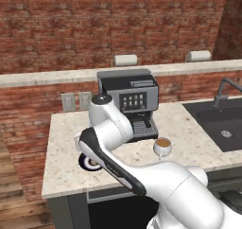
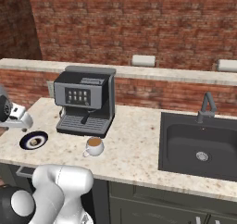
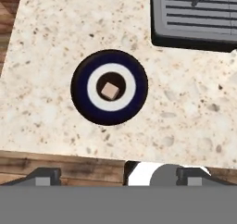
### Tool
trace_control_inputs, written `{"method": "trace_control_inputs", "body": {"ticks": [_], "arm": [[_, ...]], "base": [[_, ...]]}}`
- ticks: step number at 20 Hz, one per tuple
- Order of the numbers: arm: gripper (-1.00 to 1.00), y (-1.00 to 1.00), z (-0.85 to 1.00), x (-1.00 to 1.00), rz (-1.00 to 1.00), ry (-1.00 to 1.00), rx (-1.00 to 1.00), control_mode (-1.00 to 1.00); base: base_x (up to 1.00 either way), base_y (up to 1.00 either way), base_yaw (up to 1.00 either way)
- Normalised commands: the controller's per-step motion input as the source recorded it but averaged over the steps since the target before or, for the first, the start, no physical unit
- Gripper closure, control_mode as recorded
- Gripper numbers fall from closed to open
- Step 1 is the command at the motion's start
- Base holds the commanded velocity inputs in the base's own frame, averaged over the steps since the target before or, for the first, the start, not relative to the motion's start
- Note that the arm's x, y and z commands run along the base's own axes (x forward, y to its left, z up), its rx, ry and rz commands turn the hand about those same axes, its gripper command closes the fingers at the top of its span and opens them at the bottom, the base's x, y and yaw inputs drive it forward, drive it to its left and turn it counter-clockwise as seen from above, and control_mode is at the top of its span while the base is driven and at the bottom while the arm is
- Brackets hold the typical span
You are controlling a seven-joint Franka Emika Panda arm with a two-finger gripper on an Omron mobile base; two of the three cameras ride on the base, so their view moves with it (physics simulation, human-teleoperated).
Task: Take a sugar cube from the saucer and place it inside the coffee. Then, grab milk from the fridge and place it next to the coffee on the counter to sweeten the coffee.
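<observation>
You get even, soft light across all three views, neither dim nor harsh, with no single lamp to trace. The counter reads bright and flat, without glare. No cast shadow shows under the cup or on the stone by the coffee machine. The sink stays dark but its drain is legible. The brick wall looks smeared and low in detail. From the hand view, the saucer is crisp, with slightly jagged rims. Straight edges stay straight at the borders.
</observation>
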Motion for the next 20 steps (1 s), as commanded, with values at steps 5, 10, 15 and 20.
{"method": "trace_control_inputs", "body": {"ticks": [5,10,15,20], "arm": [[-1.0,0.45,-0.46,0.18,-0.12,0.09,0.0,-1.0],[-1.0,0.19,-0.54,0.32,-0.22,0.08,0.0,-1.0],[-1.0,0.01,-0.43,0.47,-0.23,0.05,0.0,-1.0],[-1.0,-0.09,-0.46,0.34,-0.1,0.04,0.0,-1.0]], "base": [[0.0,0.0,0.0],[0.0,0.0,0.0],[0.0,0.0,0.0],[0.0,0.0,0.0]]}}
